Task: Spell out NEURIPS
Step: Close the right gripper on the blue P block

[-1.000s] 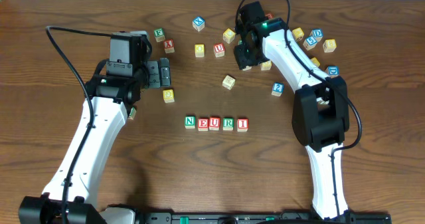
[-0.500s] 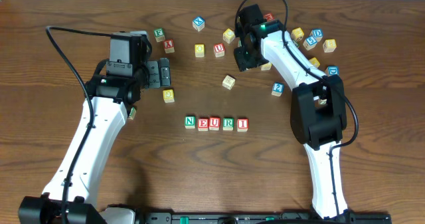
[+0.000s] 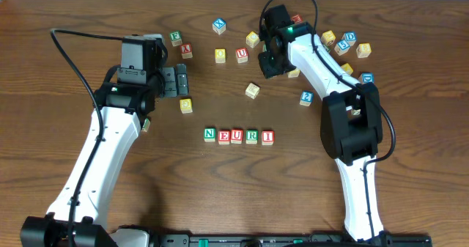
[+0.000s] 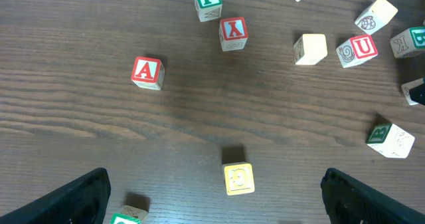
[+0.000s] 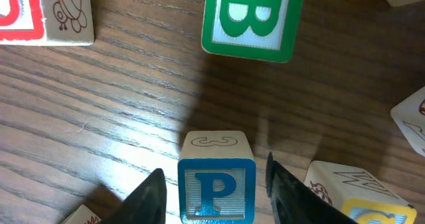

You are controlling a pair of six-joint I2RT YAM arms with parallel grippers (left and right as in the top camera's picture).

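overhead, row: a row of cubes point(image 3: 237, 136) reads N, E, U, R, I. The cubes sit side by side at 6 o'clock from the middle of the table point(image 3: 44, 130).
overhead, left arm: the left gripper point(image 3: 182, 81) hangs at 10 o'clock from the row. A yellow cube point(image 3: 186, 105) lies at its 6 o'clock; its letter is too small to read.
overhead, right arm: the right gripper point(image 3: 270, 64) is at 1 o'clock from the row, down among loose cubes. Its jaws are hidden under the wrist here.
overhead, loose cubes: a loose red U cube point(image 3: 242, 54) lies at 9 o'clock from the right gripper. A green F cube point(image 3: 176, 37) lies at 12 o'clock from the left gripper.
left wrist, jaws: the two dark fingers point(image 4: 73, 197) sit in the lower corners, far apart and holding nothing. The yellow cube stands on the wood between them, touching neither.
left wrist, cubes: a red A cube point(image 4: 147, 72) lies at 10 o'clock from the yellow cube.
right wrist, task cube: the blue P cube point(image 5: 216, 187) stands on the table at 6 o'clock in the frame.
right wrist, jaws: they are apart, with one finger point(image 5: 149, 197) close on each side of the P cube. A narrow gap shows on both sides, so it is not clamped.
right wrist, neighbour: a green B cube point(image 5: 252, 18) lies at 12 o'clock from the P cube, apart from it.
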